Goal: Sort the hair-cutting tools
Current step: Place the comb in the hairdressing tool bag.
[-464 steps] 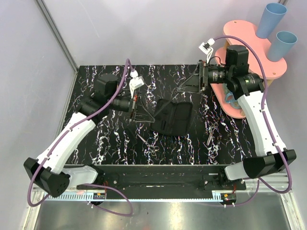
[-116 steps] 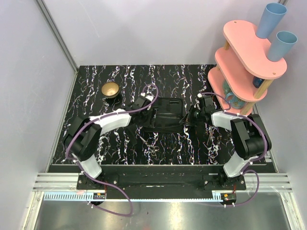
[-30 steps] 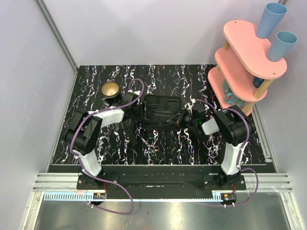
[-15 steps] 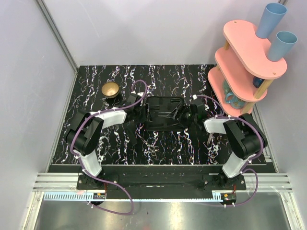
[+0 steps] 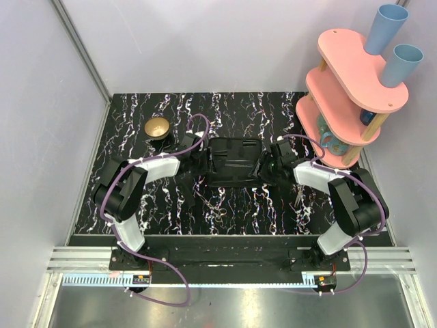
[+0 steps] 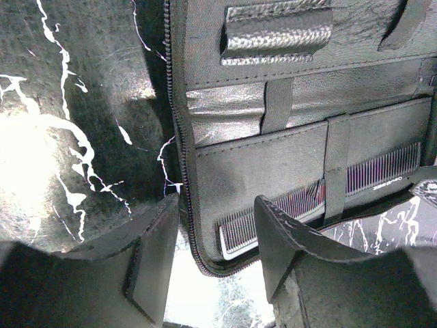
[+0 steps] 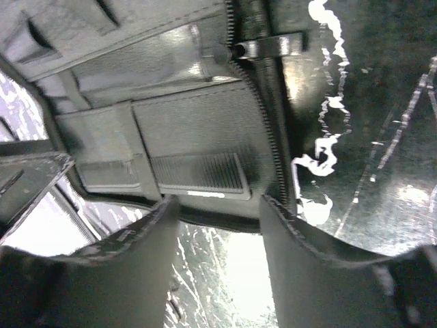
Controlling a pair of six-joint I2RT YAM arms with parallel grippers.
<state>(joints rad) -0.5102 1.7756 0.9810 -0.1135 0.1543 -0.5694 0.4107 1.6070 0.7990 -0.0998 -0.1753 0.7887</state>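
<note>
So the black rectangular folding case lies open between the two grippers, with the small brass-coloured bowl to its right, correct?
No: the small brass-coloured bowl sits to its left, as the top external view shows. The black rectangular folding case does lie open between the left gripper and right gripper.

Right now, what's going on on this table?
Both arms are working at the black case, which lies opened flat in the middle of the table. The left gripper is open at the case's left zipper edge and the right gripper is open at its right edge; neither has closed on anything. A comb sits tucked in a pocket inside. The scissors lie loose on the table in front of the case, untouched.
</note>
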